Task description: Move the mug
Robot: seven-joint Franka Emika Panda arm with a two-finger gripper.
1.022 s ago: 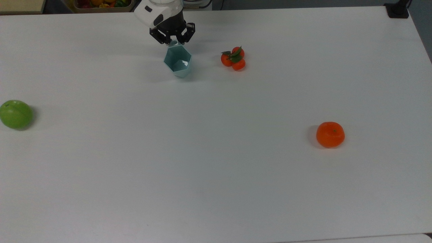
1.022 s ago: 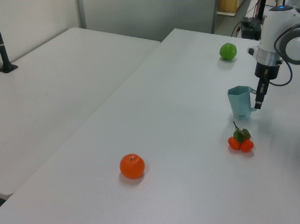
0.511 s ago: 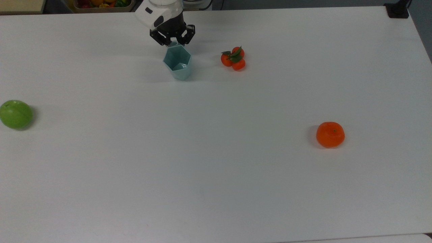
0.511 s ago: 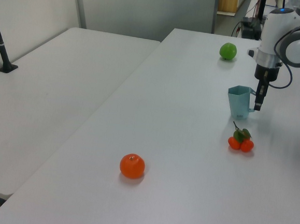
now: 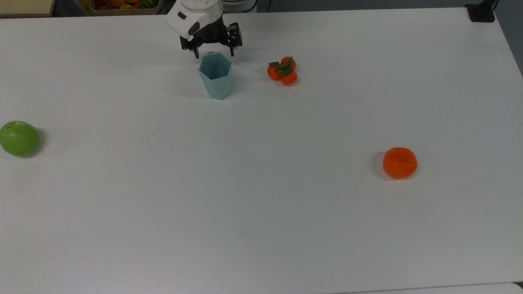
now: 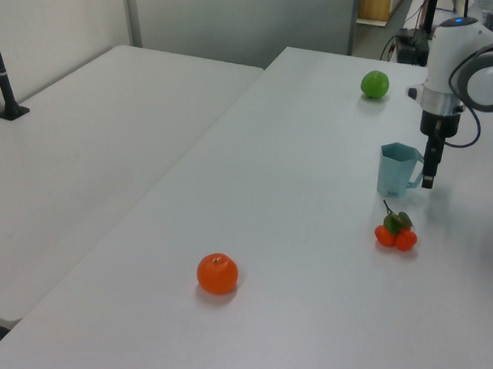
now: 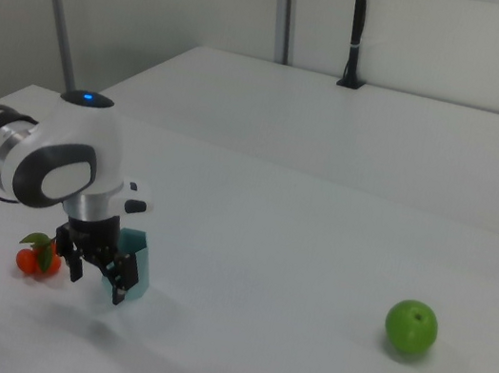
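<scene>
A pale teal faceted mug (image 5: 215,81) is seen upright on the white table (image 5: 261,196). The black two-finger gripper (image 5: 212,51) is spread open around its handle, holding nothing.

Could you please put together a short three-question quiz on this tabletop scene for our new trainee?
1. True or false: the mug stands upright on the table.
2. In the top view, what lies nearest the mug? A) the green apple B) the cluster of small oranges C) the single orange
3. Fill in: the gripper has its jaws ____, on either side of the mug's handle.

Key: 1. True. 2. B. 3. open.
</scene>
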